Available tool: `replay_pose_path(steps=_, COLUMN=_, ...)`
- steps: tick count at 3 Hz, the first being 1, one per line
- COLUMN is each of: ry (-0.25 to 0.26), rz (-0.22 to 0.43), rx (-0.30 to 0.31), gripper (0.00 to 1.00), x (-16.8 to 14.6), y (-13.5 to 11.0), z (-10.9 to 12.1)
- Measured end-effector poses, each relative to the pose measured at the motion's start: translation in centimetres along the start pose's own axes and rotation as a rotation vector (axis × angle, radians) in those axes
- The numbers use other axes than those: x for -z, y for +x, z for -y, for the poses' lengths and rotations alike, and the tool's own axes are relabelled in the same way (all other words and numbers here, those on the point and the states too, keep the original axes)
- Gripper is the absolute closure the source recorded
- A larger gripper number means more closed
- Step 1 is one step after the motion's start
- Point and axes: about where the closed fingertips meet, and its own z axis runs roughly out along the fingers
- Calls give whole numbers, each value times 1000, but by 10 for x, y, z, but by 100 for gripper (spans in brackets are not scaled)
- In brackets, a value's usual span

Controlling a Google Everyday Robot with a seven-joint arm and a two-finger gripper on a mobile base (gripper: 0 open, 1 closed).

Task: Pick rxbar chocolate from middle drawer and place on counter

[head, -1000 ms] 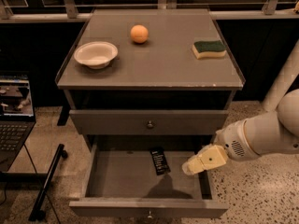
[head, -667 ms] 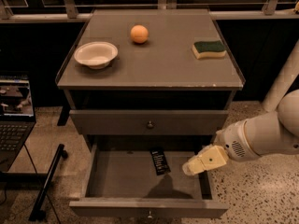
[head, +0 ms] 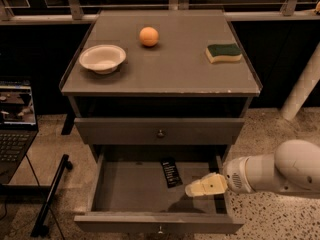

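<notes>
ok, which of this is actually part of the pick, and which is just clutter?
Job: rxbar chocolate, middle drawer, counter, claw over the drawer's right side.
Lying about: white bowl, orange, sponge, laptop.

Cream gripper (head: 195, 188) hangs over grey middle drawer (head: 130, 190), beside black rxbar chocolate (head: 171, 172). Counter (head: 175, 70) grey; sponge (head: 223, 52) green-and-yellow, ball (head: 149, 36) orange, bowl (head: 102, 58) white.

matt grey counter (head: 170, 69), metal-knobbed middle drawer (head: 132, 194), smooth pale plastic gripper (head: 194, 188) over its right part
</notes>
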Motion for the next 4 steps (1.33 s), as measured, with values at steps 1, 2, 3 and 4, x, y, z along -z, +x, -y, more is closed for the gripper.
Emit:
replay_pose_path(steps=1, ry=-23, rz=31, rx=-33, gripper=0, x=-53, y=26, z=25)
replay_pose_path(steps=2, ry=-23, rz=31, rx=-33, gripper=0, x=-53, y=26, z=25)
replay_pose_path(steps=3, ry=21, rz=39, rx=-13, gripper=0, x=-69, y=31, z=33)
replay_pose_path(steps=4, ry=95, rz=34, rx=51, gripper=0, x=-108, y=35, z=51)
